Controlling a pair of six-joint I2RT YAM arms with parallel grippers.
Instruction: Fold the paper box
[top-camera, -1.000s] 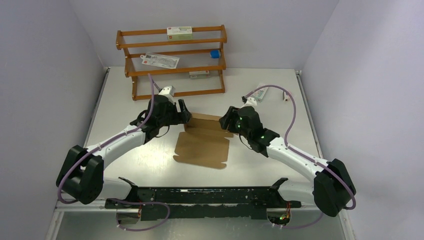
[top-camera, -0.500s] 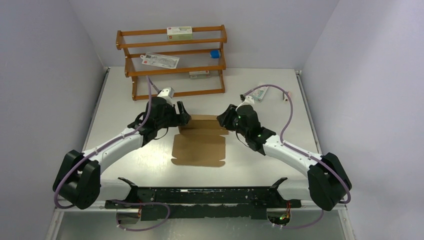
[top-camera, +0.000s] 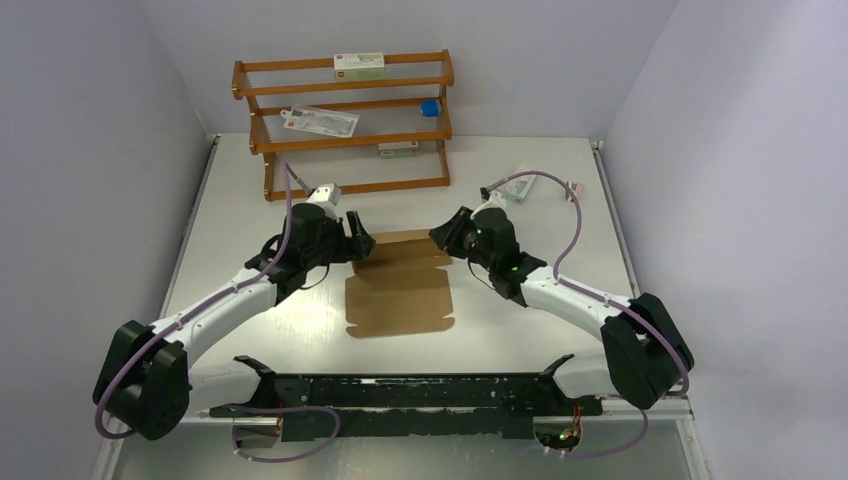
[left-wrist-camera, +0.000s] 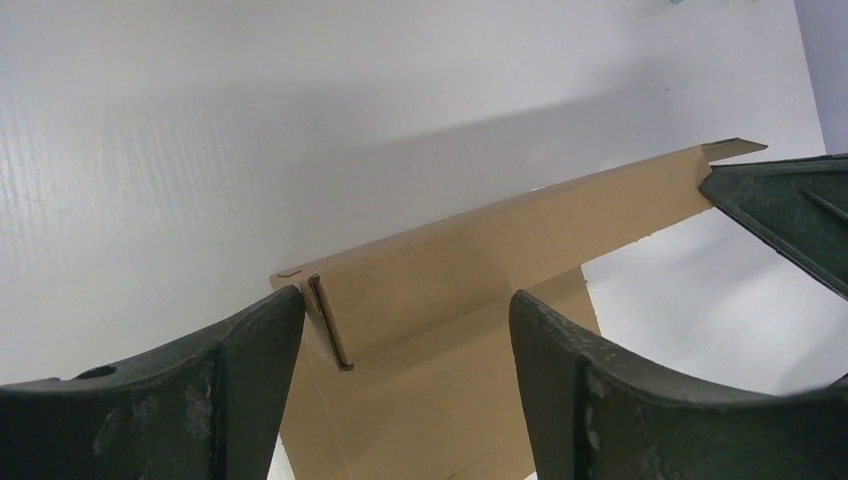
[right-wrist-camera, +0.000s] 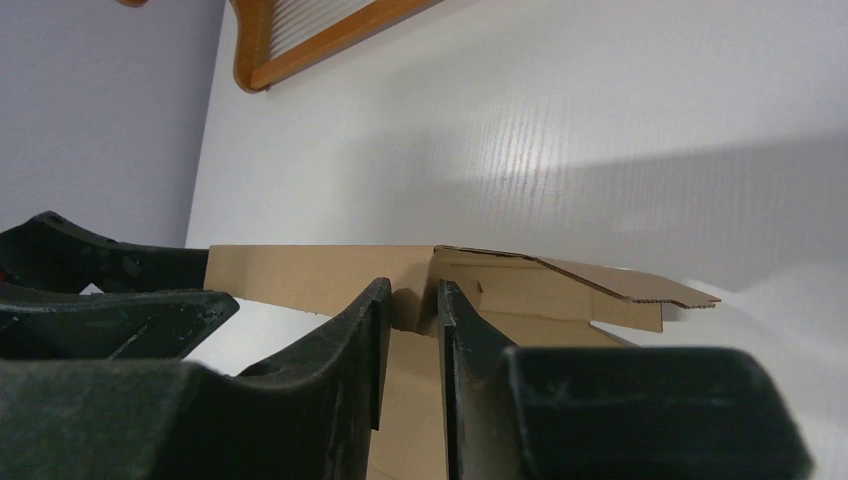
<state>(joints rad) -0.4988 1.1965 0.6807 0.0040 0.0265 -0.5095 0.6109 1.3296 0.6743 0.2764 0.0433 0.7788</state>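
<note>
Right wrist shows my right gripper (right-wrist-camera: 410, 300) narrowed to a slit at the box's (right-wrist-camera: 300, 275) raised back flap; whether it grips, I cannot tell. Left wrist shows my left gripper (left-wrist-camera: 405, 310) wide open astride that flap's end. Top view: brown box, mostly flat, at frame centre on the table (top-camera: 230, 220).

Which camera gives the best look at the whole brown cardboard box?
The top external view: the whole paper box shows, far flap raised. The left wrist view shows only part of the box; the right wrist view, too, only part of it.
</note>
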